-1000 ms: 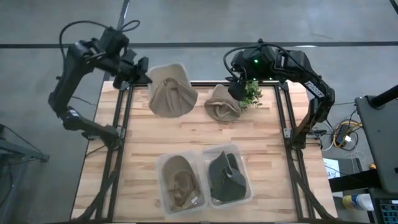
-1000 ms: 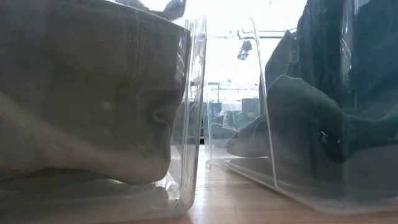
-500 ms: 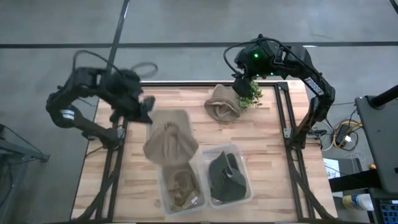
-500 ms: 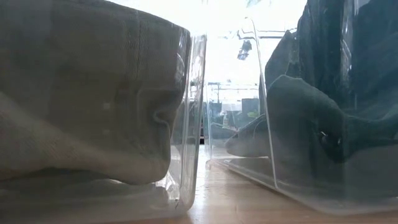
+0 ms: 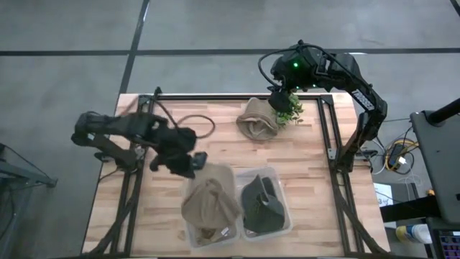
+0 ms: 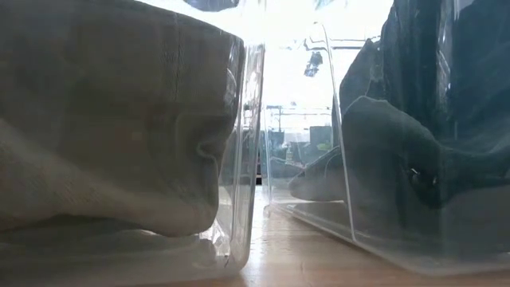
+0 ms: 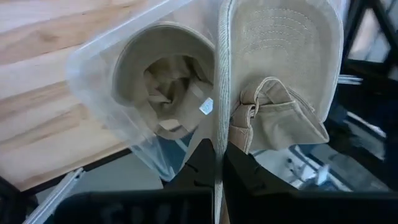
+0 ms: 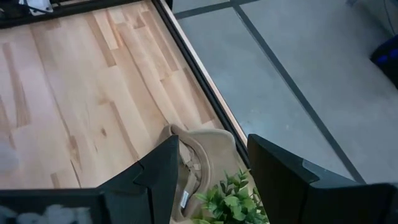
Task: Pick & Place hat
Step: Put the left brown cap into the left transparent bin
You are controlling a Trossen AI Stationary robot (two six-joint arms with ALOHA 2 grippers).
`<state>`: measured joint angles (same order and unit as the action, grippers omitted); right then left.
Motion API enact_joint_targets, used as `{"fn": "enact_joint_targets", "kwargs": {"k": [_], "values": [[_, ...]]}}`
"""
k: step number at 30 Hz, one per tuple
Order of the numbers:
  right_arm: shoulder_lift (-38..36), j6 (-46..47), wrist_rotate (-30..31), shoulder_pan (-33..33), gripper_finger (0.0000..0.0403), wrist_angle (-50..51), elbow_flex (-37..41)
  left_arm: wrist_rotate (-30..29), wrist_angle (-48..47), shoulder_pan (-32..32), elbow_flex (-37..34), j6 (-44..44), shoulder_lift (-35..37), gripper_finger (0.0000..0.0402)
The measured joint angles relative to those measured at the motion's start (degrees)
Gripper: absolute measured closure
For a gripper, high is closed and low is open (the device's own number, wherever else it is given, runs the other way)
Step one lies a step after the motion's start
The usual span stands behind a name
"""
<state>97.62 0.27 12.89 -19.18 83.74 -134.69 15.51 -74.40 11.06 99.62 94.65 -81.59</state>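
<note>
The left gripper (image 5: 192,164) hangs over the light wooden slatted surface (image 5: 144,216), its jaws clamped on the soft tan cloth baseball cap (image 5: 209,200), which droops above the left clear plastic bin (image 5: 188,232); that bin already contains another beige hat (image 7: 163,81). The carried hat looks light and limp, so it will likely sag and fold; the stitched brim, where it is pinched, seems the firmest hold. To the right, a second clear plastic bin (image 5: 284,217) holds a dark olive hat (image 5: 261,205). Farther right, the right gripper (image 5: 276,101) hovers over a third tan hat (image 5: 256,121) beside a small green plant (image 5: 290,108), jaws apart. The low view is mostly blocked by bin walls.
</note>
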Motion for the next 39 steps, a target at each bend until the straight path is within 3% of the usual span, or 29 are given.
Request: {"fn": "enact_joint_targets", "kwargs": {"k": [7, 12, 22, 29, 33, 39], "values": [[0.04, -0.46, -0.02, 0.04, 0.0220, 0.00, 0.02, -0.22, 9.27, 3.97, -9.60, 3.70, -2.74, 0.0395], [0.07, -0.50, -0.02, 0.04, 0.0220, 0.00, 0.02, 3.13, 13.14, 4.60, -15.44, 6.46, -3.67, 0.0395], [0.07, -2.43, 0.00, 0.02, 0.0220, -0.09, 0.02, 1.55, 11.76, 5.41, -19.40, 12.22, -3.78, 0.0389], [0.11, -3.23, 0.03, 0.02, 0.0220, -0.09, 0.02, 3.56, 11.40, 5.39, -21.10, 13.80, -3.84, 0.0385], [0.11, -3.28, 0.03, 0.02, 0.0220, -0.09, 0.02, 3.68, 11.89, 5.41, -20.42, 12.48, -3.78, 0.0359], [0.11, -3.22, 0.02, 0.02, 0.0220, -0.09, 0.02, 3.32, 12.03, 5.26, -19.20, 6.41, -3.67, 0.0286]]}}
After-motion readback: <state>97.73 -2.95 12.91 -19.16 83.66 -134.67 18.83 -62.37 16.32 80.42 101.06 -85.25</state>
